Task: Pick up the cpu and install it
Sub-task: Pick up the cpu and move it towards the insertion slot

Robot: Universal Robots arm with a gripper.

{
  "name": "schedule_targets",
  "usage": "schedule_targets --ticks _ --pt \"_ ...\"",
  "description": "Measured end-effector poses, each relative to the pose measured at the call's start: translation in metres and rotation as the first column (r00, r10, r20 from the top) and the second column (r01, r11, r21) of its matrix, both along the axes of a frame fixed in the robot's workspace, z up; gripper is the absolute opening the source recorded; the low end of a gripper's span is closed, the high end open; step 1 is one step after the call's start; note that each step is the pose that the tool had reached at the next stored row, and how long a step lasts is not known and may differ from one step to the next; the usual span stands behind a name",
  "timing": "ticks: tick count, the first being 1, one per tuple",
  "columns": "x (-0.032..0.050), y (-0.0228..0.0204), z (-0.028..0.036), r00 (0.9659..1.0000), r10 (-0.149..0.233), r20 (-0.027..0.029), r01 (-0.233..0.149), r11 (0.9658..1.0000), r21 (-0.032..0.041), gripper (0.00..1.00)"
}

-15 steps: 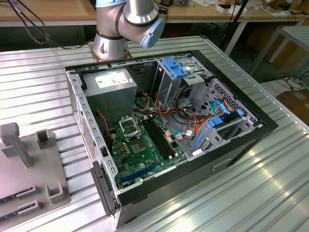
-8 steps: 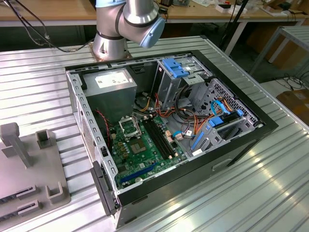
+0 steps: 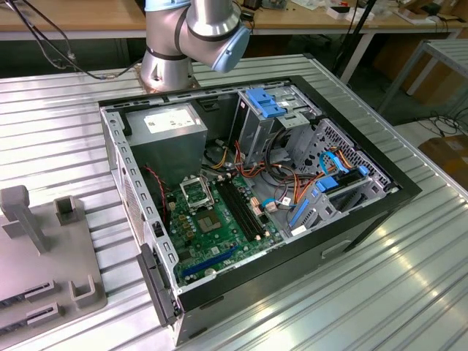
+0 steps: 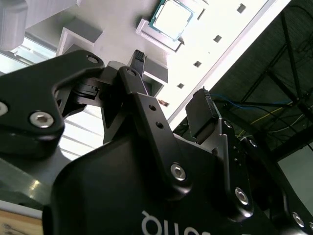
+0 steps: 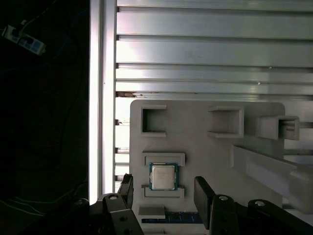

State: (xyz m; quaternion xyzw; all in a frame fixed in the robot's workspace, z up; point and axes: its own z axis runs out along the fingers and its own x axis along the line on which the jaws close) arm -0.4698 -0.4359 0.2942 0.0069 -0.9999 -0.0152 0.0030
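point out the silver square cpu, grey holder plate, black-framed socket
silver square cpu [image 5: 163, 176], first wrist view, metal top
grey holder plate [image 5: 195, 142], first wrist view, bare face
black-framed socket [image 3: 196, 193], exterior view, centre

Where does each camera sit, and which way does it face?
Exterior view: off the arm, looking down on the open computer case; its lower joints show.
First wrist view: wrist-mounted, facing down at the cpu in its grey holder; the open gripper shows.
Second wrist view: wrist-mounted, looking along the gripper toward the cpu.
Both wrist views share cpu and gripper.
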Motion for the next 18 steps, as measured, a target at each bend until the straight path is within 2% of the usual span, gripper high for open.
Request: schedule_targets --ticks 7,11,13,16,18 --pt "0.0 0.0 -0.0004 1.0 0.0 0.0002 0.0 1.0 0.0001 0.62" --pt "-0.0002 -0.0009 -0.0059 0.9993 0.039 -0.0001 -0.039 0.9993 -0.0001 0.62" --pt "-0.0001 -0.0038 -0.0083 0.9988 0.048 0.0 -0.048 0.9988 0.0 0.62" --pt "-0.0001 -0.0111 -0.0146 0.9987 0.051 0.0001 -0.051 0.9987 0.0001 0.62" --pt "-0.0001 -0.0113 -0.02 0.9987 0.05 0.0001 -0.05 0.9987 0.0 0.62"
